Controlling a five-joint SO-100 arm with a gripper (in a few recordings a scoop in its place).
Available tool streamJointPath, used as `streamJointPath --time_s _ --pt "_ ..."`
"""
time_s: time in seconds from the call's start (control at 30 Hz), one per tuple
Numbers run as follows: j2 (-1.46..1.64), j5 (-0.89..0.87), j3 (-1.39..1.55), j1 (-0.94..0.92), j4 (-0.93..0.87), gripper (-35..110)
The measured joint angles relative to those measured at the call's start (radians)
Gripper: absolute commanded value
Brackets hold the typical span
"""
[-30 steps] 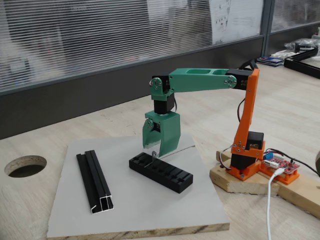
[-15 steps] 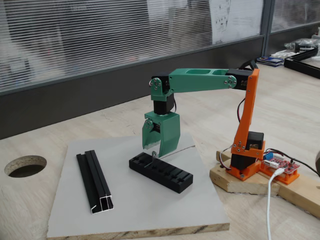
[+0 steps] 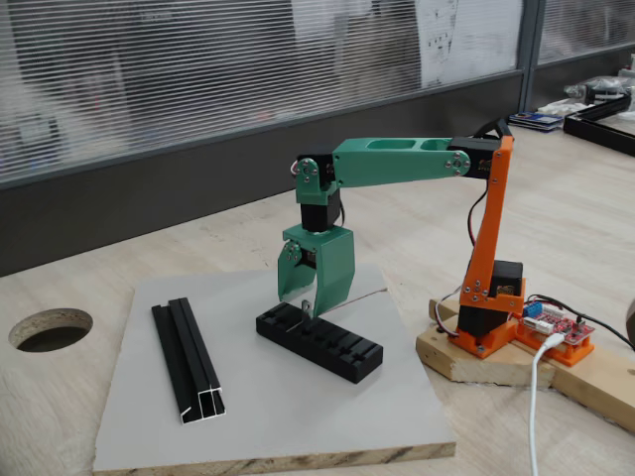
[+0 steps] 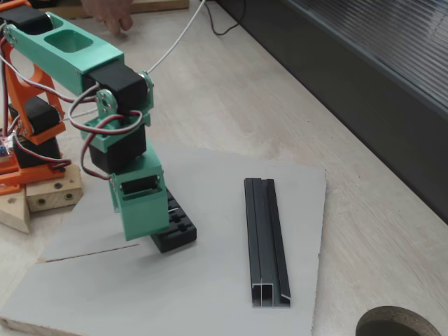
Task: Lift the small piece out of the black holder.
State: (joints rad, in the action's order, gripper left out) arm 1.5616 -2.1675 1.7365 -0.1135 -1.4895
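One small piece (image 3: 307,300), one black holder (image 3: 319,342)

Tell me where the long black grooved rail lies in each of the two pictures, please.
A fixed view: the grooved rail lies on the left part of the grey board, left of the black holder.
A fixed view: the rail lies right of centre, right of the holder.
Shared landmark: the green end effector above the holder.

Left of centre, the green gripper (image 4: 143,234) hangs over the black holder (image 4: 175,225), hiding most of it. A rail (image 4: 264,238) lies right on the grey board (image 4: 210,294).
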Motion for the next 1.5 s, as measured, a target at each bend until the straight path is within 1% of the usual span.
streamJointPath --time_s 0.3,0.37,0.43,0.57,0.63,0.7,1.5 --pt "0.0 -0.002 0.0 0.002 0.0 47" --pt "0.002 -0.002 0.0 -0.003 0.0 44" --pt "0.002 -0.002 0.0 -0.003 0.0 38" --pt "0.002 -0.002 0.0 -0.002 0.0 20" --pt "0.002 -0.002 -0.002 0.003 0.0 14" --pt "0.002 -0.002 -0.002 -0.002 0.0 11" --pt "0.006 0.003 -0.034 -0.005 0.003 10"
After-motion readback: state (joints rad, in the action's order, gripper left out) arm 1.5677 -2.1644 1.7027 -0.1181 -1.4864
